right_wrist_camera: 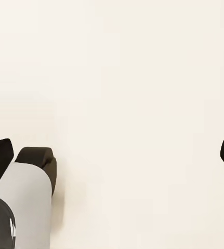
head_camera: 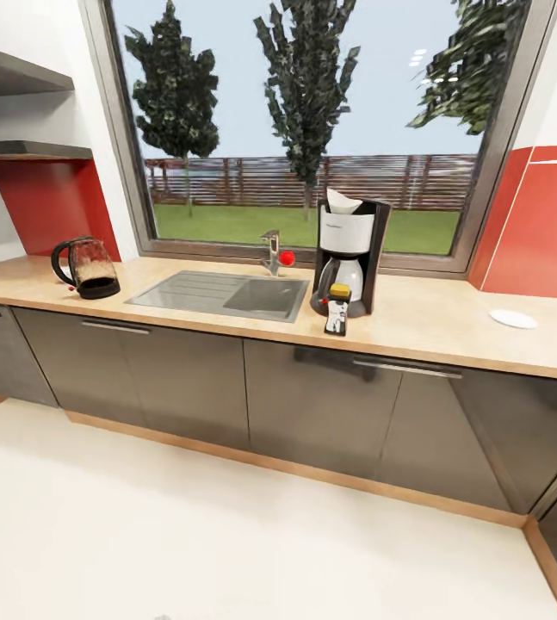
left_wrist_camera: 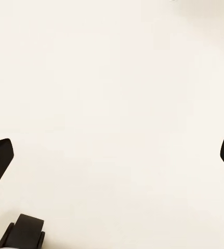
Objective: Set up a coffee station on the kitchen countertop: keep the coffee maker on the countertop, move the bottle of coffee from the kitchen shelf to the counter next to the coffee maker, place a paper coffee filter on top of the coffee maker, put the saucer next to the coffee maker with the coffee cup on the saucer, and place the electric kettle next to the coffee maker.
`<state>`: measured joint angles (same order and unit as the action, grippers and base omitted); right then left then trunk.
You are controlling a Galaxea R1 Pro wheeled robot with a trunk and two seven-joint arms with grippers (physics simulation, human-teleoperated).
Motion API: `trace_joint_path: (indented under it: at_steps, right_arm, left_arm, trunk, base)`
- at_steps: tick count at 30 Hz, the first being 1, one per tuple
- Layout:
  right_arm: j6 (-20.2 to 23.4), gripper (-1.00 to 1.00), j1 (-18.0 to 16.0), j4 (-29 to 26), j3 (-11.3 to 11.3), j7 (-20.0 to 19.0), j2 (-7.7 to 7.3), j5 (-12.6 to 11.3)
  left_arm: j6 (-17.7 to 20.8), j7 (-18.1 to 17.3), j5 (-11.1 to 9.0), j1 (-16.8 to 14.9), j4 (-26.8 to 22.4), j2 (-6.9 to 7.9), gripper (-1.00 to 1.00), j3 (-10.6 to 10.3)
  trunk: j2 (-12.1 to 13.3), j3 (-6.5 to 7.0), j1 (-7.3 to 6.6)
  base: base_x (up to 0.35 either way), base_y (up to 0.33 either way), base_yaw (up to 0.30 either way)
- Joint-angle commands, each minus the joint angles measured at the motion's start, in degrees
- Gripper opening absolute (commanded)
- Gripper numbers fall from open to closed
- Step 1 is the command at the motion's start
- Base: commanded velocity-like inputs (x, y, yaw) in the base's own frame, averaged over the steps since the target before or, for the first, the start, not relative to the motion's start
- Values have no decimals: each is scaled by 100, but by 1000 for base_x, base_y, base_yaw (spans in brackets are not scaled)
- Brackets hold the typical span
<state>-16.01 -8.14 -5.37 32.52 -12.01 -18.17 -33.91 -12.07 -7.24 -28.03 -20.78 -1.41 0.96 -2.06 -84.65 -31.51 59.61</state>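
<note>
Coffee maker [head_camera: 349, 256] sits on the kitchen countertop [head_camera: 433, 323] just right of the sink [head_camera: 226, 294], with the paper coffee filter [head_camera: 343, 201] already poking out of its top. Bottle of coffee [head_camera: 337, 312] is at the machine's 6 o'clock, touching or nearly touching the base; looks upright, yellow lid on top, can't be sure. Electric kettle [head_camera: 87, 267] is well apart, at the machine's 9 o'clock beyond the sink, under the kitchen shelf [head_camera: 28, 151]. Saucer [head_camera: 513, 319] lies at the machine's 3 o'clock, well apart, nothing on it; can't pick out the coffee cup. My read: kettle is the next mover. Glass body, so fragile and slick, moderately heavy with dark liquid in the bottom that can slosh. Take it by the black handle on its left side or clamp low around the base, keep it upright. Saucer is light, stiff, thin and flat, so hard to pinch from above; best taken by the rim at the counter edge or slid. Both arms point down at plain pale floor [head_camera: 183, 534]. Left gripper [left_wrist_camera: 112, 155] fingers wide apart, nothing between them; right gripper [right_wrist_camera: 112, 155] same, spread and empty. Robot stands back from the counter, so it needs to drive in first.
</note>
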Motion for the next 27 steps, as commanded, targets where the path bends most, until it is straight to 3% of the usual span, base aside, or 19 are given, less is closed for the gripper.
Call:
trace_joint_path:
  at_steps: [1,11,27]
  right_arm:
    - [-16,100,-4,3,35,-29,-2,-62]
    - [-16,100,3,5,35,-35,-2,-62]
    - [-16,100,5,3,35,-38,-3,-63]
  left_arm:
    - [-16,-32,-54,-5,9,1,100,-23]
    - [-15,-32,-55,-5,9,1,100,-21]
    - [-17,-32,-54,-5,9,1,100,-19]
  trunk:
    - [-3,-6,0]
    - [-3,-6,0]
    - [-3,-6,0]
  base:
    - [0,0,5]
    - [0,0,-23]
    - [0,0,-134]
